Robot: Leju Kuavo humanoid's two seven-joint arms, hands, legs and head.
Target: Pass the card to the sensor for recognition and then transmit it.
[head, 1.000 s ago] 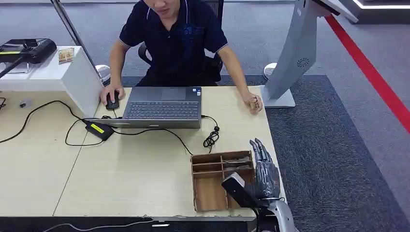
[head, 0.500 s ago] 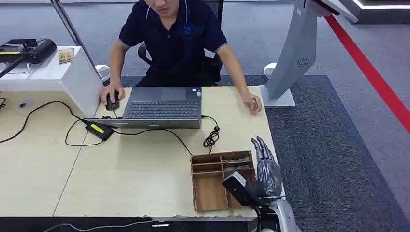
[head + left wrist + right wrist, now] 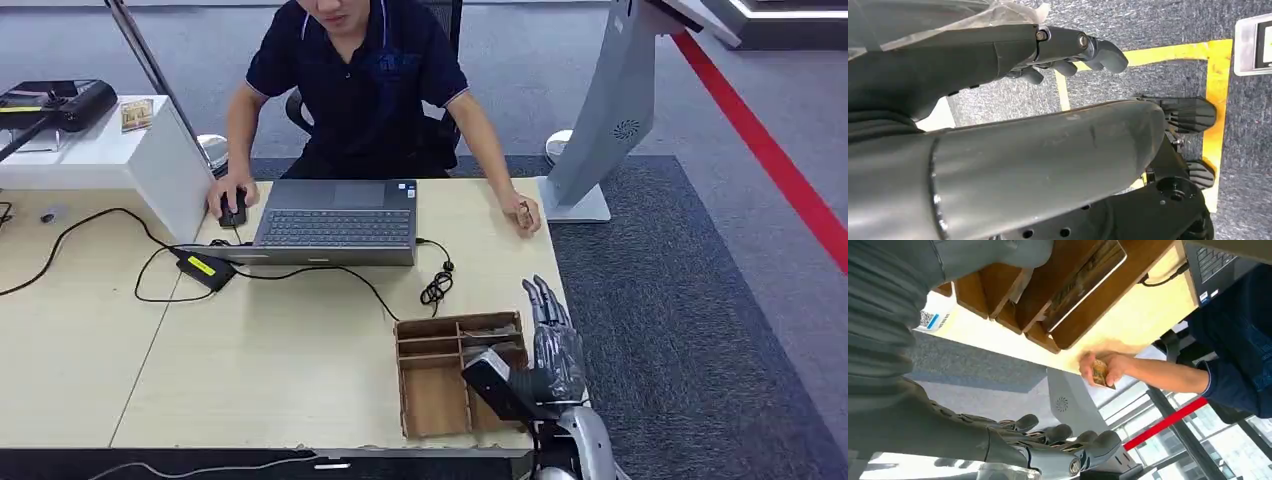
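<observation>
The right hand [image 3: 548,345] hovers at the desk's [image 3: 280,350] right edge, just beside the wooden organizer tray [image 3: 432,392], fingers straight and apart, holding nothing. A card [image 3: 1083,284] lies in one tray compartment (its face is too blurred to read). The seated person's hand [image 3: 1101,369] grips what looks like another card [image 3: 1099,374]. The left hand [image 3: 1068,47] hangs over carpet, fingers loosely curled around nothing.

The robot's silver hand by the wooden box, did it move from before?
Yes. The robot's right hand, fingers straight and holding nothing, slid a little forward along the right side of the brown wooden divided tray, towards the person. The grey laptop, the black cables and the tray stayed put. The person's hand holding a small card barely shifted.
</observation>
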